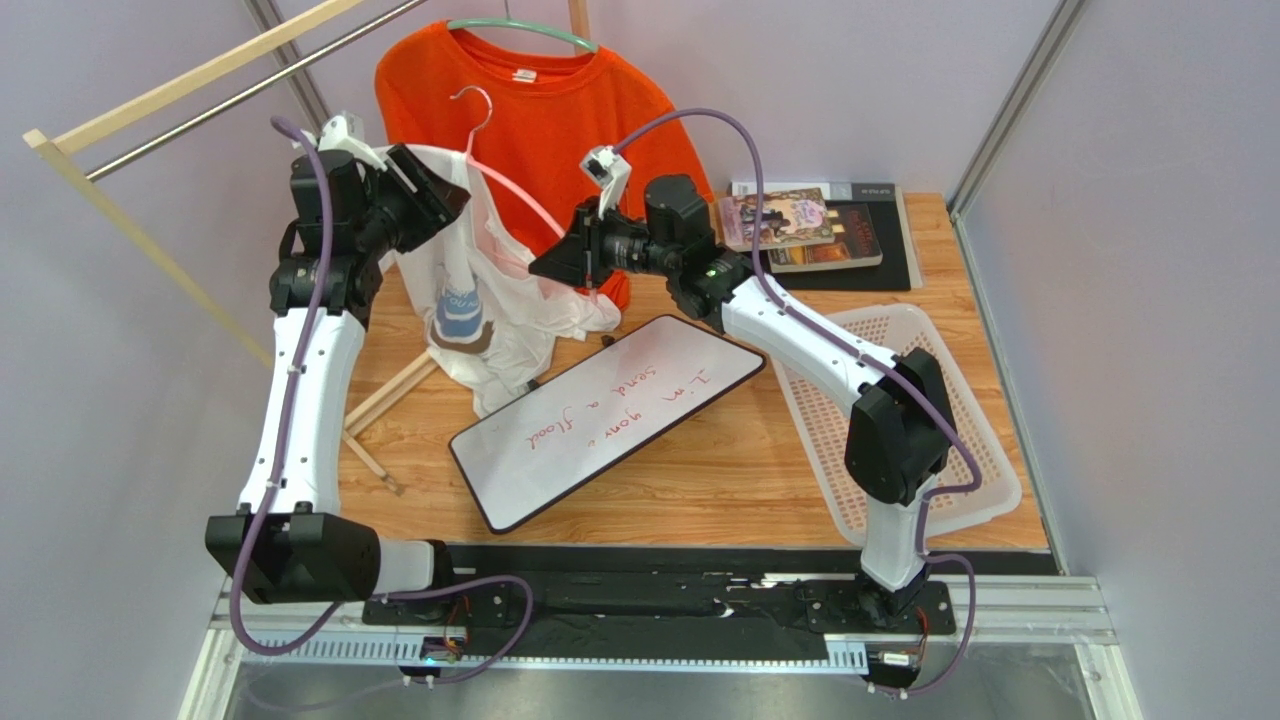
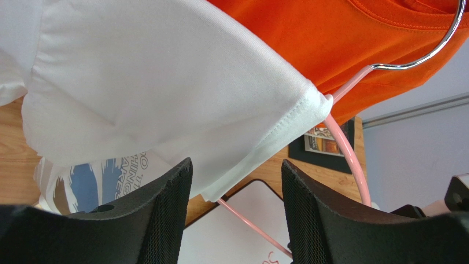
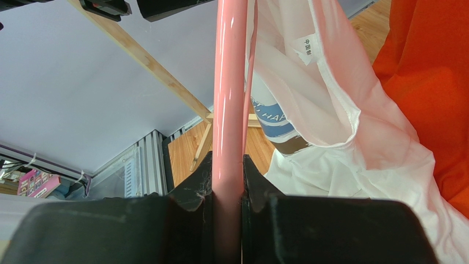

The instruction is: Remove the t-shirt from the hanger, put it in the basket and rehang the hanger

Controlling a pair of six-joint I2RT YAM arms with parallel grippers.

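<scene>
My right gripper is pressed together on the pink hanger, holding it up over the far left part of the table. The white t-shirt is on that hanger, one shoulder still over its arm, the rest drooping to the tabletop just left of the whiteboard. My left gripper is spread wide, the neckline's edge hanging between its fingers. An orange shirt hangs behind.
</scene>
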